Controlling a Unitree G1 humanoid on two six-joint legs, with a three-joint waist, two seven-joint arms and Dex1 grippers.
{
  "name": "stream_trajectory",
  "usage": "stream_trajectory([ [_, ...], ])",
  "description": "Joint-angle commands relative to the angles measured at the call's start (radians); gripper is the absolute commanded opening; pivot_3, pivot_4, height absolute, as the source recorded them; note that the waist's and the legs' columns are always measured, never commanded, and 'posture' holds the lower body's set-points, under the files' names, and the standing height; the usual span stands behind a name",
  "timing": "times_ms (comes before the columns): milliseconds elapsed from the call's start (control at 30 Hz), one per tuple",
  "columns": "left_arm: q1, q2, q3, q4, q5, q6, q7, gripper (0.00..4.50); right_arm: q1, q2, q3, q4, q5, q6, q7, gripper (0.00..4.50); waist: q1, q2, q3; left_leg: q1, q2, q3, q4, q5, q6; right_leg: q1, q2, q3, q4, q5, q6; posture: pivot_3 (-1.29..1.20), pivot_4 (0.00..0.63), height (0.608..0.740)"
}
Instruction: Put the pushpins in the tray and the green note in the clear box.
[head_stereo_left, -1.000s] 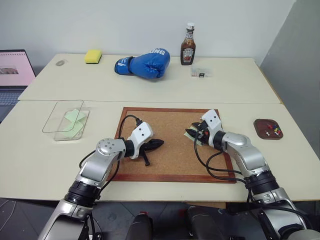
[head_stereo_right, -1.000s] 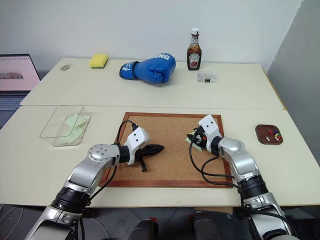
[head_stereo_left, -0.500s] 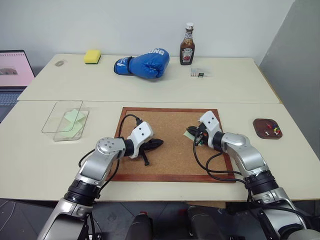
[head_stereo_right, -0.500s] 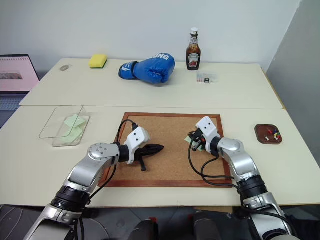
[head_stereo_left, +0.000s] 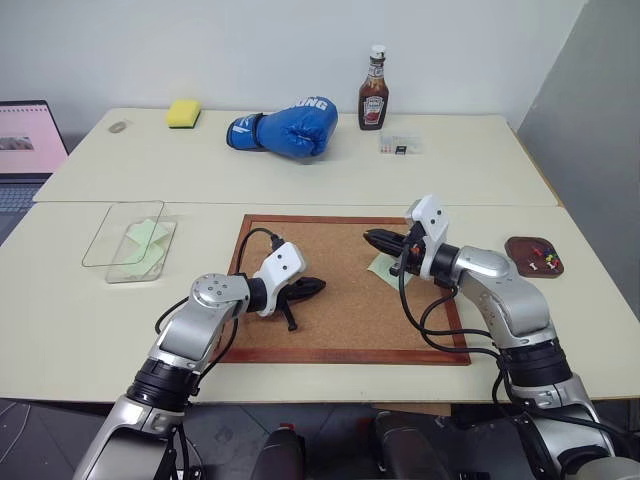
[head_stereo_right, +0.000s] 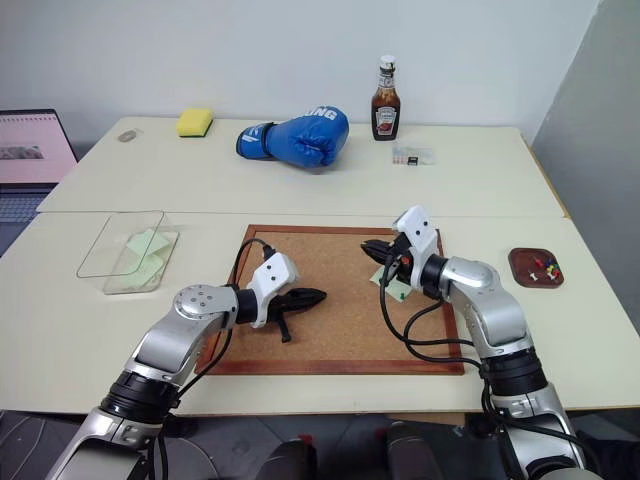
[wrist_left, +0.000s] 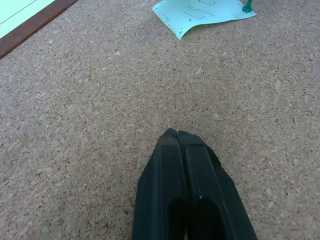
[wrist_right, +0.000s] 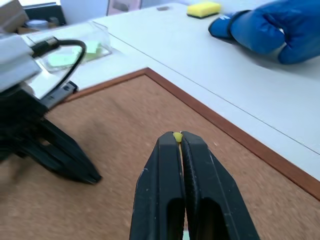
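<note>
One yellow pushpin (wrist_right: 177, 136) sits pinched in the right gripper (head_stereo_left: 377, 238); the left gripper (wrist_left: 177, 135) rests closed, empty. Next, carry it to the tray (head_stereo_left: 536, 256).

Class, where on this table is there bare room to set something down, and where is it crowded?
Free: the table left of the cork board, below the clear box; also the strip between board and glove. Crowded: the board, with both grippers and the green note.

Yellow pushpin (wrist_right: 177, 136) between claw tips; green note (head_stereo_left: 384, 266) flat on cork, green-pinned.
</note>
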Motion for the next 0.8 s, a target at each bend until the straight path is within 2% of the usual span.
stream_trajectory([
  [33, 0.002, 0.005, -0.019, 0.01, 0.015, 0.008, -0.009, 0.0, -0.001, -0.014, -0.023, -0.049, 0.005, 0.004, -0.016, 0.01, 0.0, 0.0, 0.0, 0.0, 0.0, 0.0, 0.0, 0.0, 0.0, 0.0, 0.0, 0.0, 0.0, 0.0, 0.0, 0.0, 0.15, 0.74],
  [233, 0.004, 0.008, -0.02, 0.007, 0.015, 0.007, -0.011, 0.0, 0.031, -0.067, -0.093, -0.087, -0.01, 0.018, -0.082, 0.01, 0.002, 0.0, 0.0, -0.001, 0.0, 0.0, 0.0, 0.0, 0.0, 0.0, 0.0, 0.0, 0.0, 0.0, 0.0, 0.0, 0.15, 0.74],
  [500, 0.011, 0.015, -0.018, 0.007, 0.012, 0.008, -0.012, 0.0, 0.127, -0.196, -0.286, -0.086, -0.092, 0.033, -0.264, 0.01, 0.003, 0.0, 0.0, -0.001, 0.0, 0.0, 0.0, 0.0, 0.0, 0.0, 0.0, 0.0, -0.001, 0.0, 0.0, 0.0, 0.15, 0.74],
  [800, -0.011, 0.011, -0.026, 0.036, 0.015, -0.003, -0.022, 0.0, 0.172, -0.23, -0.438, -0.04, -0.119, 0.064, -0.404, 0.01, 0.001, 0.0, 0.0, 0.0, 0.0, 0.001, 0.0, 0.0, 0.0, 0.0, 0.0, 0.001, -0.001, 0.0, 0.0, 0.0, 0.15, 0.74],
])
